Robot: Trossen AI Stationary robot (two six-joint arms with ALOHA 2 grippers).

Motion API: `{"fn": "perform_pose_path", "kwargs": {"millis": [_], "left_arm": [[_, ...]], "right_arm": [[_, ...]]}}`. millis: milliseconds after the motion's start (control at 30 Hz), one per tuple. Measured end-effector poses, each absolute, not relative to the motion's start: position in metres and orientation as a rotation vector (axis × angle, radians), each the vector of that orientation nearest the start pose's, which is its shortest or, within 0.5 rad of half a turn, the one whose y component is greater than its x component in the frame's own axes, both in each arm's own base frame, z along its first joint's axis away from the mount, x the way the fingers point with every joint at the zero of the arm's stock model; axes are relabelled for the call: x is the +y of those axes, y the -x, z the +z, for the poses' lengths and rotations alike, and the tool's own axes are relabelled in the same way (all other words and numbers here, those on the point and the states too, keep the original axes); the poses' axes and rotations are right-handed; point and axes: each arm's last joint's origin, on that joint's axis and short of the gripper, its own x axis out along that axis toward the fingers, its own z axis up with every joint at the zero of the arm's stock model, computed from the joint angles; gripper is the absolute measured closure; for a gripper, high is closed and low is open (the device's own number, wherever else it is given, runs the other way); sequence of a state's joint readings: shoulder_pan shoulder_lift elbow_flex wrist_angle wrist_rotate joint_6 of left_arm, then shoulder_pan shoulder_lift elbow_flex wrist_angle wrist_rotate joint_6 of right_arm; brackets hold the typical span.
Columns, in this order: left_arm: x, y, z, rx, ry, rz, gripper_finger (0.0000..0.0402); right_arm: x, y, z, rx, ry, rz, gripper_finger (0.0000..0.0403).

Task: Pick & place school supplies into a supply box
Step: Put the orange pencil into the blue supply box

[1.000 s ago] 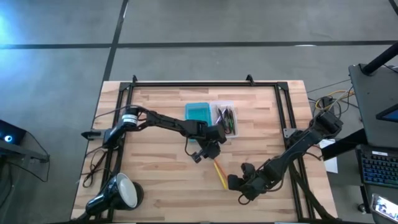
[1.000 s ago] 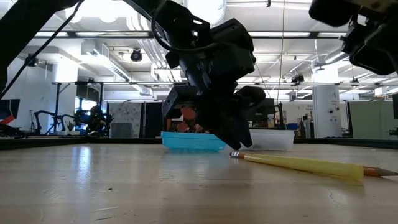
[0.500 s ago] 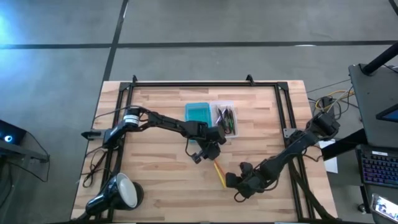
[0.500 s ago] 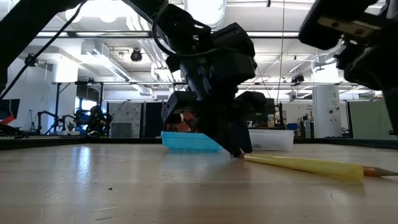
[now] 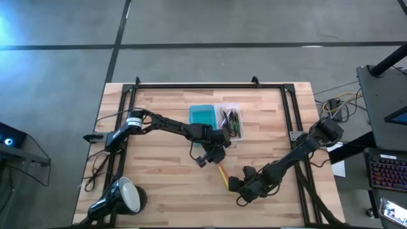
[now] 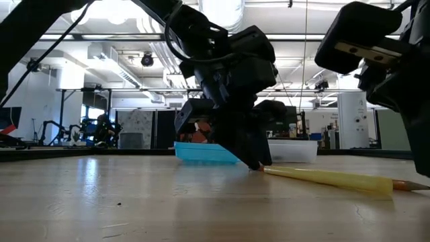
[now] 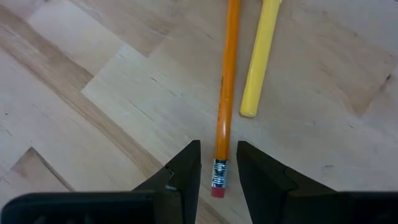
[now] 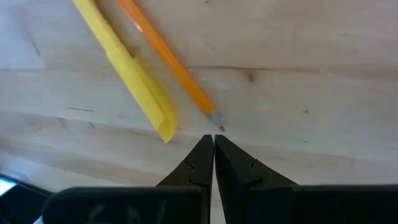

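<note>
On the wooden table, near its middle, the left gripper stands low with its fingers parted astride the eraser end of the orange pencil — nothing clamped yet. The pencil's long axis runs straight away from the jaws, with a yellow pen just beside it. The right gripper, pinched shut and empty, points at the pencil's sharpened tip from the opposite end. The supply box lies farther back, beside its turquoise lid. Beyond the table — a workshop.
</note>
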State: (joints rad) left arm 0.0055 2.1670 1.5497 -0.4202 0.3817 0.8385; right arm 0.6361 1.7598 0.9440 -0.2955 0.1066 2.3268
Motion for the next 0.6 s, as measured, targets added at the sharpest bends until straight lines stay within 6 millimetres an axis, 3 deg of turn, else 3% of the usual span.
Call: {"fn": "perform_pose_path", "kwargs": {"millis": [400, 600], "left_arm": [[-0.0083, -0.4509, 0.1478, 0.807, -0.552, -0.736, 0.0312], [-0.0083, -0.4509, 0.1478, 0.807, -0.552, -0.736, 0.0312]], "right_arm": [[0.189, -0.2647, 0.129, 0.968, -1.626, -0.902, 0.0394], [0.1907, -0.2678, 0.135, 0.962, -1.645, -0.875, 0.0394]]}}
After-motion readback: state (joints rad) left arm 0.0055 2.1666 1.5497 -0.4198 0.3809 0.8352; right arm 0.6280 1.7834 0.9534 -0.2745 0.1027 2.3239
